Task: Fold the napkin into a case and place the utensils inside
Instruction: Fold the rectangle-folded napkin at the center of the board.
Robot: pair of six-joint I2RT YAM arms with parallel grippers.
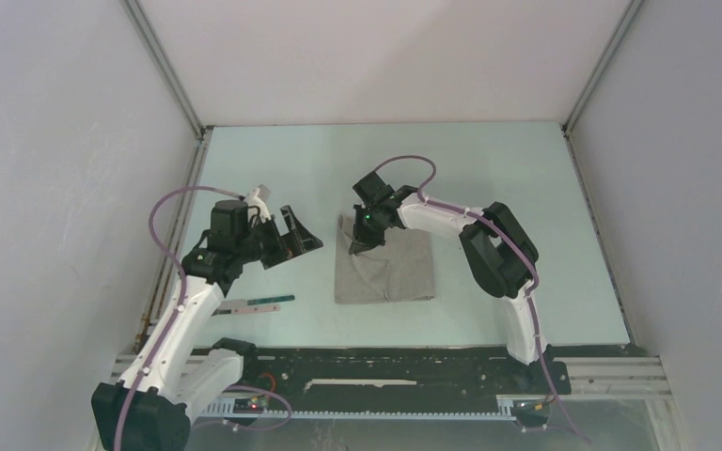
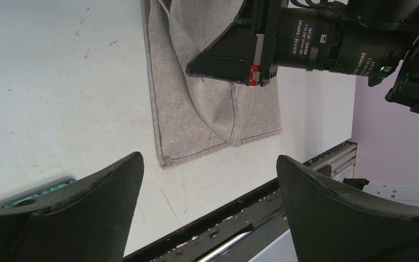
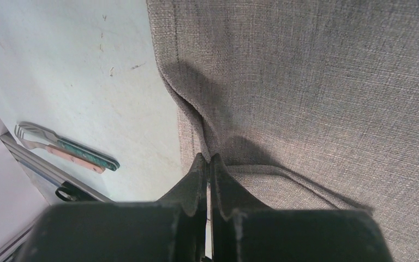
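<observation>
Left gripper (image 1: 298, 241) hung spread wide and empty above the desk (image 1: 508, 188), just left of the cloth, with nothing between its fingers. Below it, near the front edge, the utensils (image 1: 254, 303) lay side by side on the bare desk, apart from the cloth and touched by neither arm. Then came the napkin (image 1: 385, 268): flat for the most part, a broad grey patch with one flap lapped over itself and a raised ridge along its left side, far too wide for the narrow pocket the job wants. And the right gripper (image 1: 362, 242) was pinched tight on that ridge of cloth, pulling up a small crease. By my reading the fold was only partly made; narrowing the cloth and loading the cutlery were both yet to do.
</observation>
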